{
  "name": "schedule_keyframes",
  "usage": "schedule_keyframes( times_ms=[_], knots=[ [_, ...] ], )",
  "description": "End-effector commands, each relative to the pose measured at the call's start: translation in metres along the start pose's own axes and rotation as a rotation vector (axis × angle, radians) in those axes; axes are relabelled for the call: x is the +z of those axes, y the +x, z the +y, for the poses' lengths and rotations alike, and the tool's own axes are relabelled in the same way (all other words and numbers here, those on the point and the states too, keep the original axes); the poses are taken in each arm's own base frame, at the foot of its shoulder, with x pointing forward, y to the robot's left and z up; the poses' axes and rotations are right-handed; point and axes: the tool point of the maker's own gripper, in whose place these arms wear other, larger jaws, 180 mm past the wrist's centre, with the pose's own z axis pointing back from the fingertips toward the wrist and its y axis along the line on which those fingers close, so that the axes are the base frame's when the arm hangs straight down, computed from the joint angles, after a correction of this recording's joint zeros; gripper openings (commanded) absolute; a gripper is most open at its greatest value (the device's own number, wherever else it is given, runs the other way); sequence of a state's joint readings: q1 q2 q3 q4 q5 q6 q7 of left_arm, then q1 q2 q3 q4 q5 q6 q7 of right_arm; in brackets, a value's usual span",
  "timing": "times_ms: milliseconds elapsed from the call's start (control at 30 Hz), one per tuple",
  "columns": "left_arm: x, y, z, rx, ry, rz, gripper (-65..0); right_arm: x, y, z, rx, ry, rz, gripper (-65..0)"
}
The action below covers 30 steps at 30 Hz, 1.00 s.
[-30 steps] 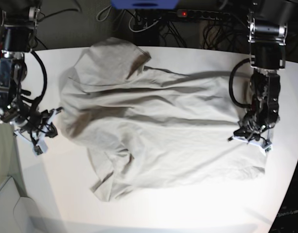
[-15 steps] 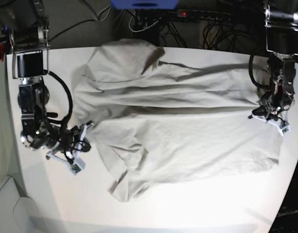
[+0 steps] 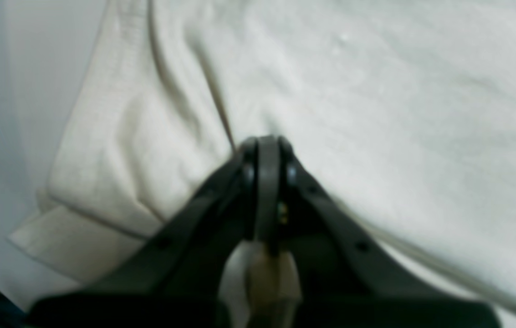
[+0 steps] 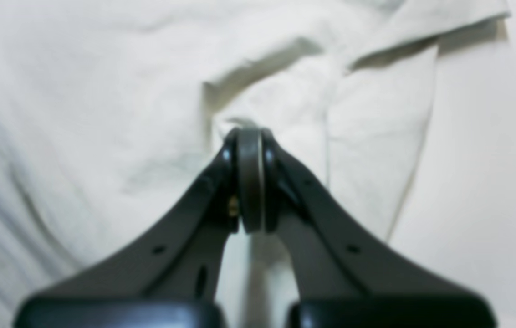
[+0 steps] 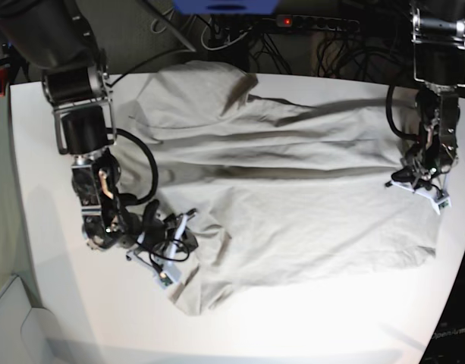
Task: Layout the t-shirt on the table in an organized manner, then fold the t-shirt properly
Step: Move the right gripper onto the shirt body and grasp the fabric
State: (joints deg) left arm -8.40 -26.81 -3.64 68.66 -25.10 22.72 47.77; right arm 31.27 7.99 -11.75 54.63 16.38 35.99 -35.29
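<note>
Left gripper, jaws pressed together, pinches a fold of the plain grey-beige cloth t-shirt, whose hem lies to its left. Right gripper likewise clamps the shirt near a sleeve. From the base view, the shirt sprawls across the white matte table between both arms.

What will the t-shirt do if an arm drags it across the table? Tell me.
The t-shirt probably stays floppy: it already lies in long creases and bunched folds. It seems light, so a pull at one edge likely moves it whole rather than stretching that part. On the smooth table it may slide easily, and the folded sleeve could flip or bunch further.
</note>
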Motion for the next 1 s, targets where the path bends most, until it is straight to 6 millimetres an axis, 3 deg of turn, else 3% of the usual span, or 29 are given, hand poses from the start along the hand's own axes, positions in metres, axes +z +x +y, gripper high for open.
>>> schedule_keyframes(
  times_ms=[0,200,500,633,667,800,967],
  knots=[
    [0.004,0.02,0.009,0.016,0.022,-0.045,-64.6,0.003,0.029,-0.013,-0.007,-0.018,-0.077,-65.0],
    [0.006,0.03,0.026,0.002,0.054,-0.063,-64.6,-0.008,0.027,-0.036,-0.097,-0.03,-0.103,-65.0],
    [0.008,0.037,0.022,0.007,0.048,-0.078,-64.6,-0.024,-0.013,-0.023,-0.161,-0.006,-0.074,-65.0],
    [0.009,0.042,0.02,0.012,0.043,-0.085,-64.6,-0.026,-0.017,-0.018,-0.142,-0.002,-0.079,-65.0],
    [0.008,0.042,0.021,0.012,0.044,-0.085,-64.6,-0.025,-0.016,-0.023,-0.145,-0.02,-0.089,-65.0],
    [0.008,0.045,0.022,0.009,0.046,-0.115,-64.6,-0.009,-0.019,-0.074,-0.203,-0.236,-0.128,-65.0],
    [0.007,0.042,0.024,0.002,0.052,-0.137,-64.6,0.026,-0.022,-0.139,-0.251,-0.543,-0.196,-65.0]
  ],
)
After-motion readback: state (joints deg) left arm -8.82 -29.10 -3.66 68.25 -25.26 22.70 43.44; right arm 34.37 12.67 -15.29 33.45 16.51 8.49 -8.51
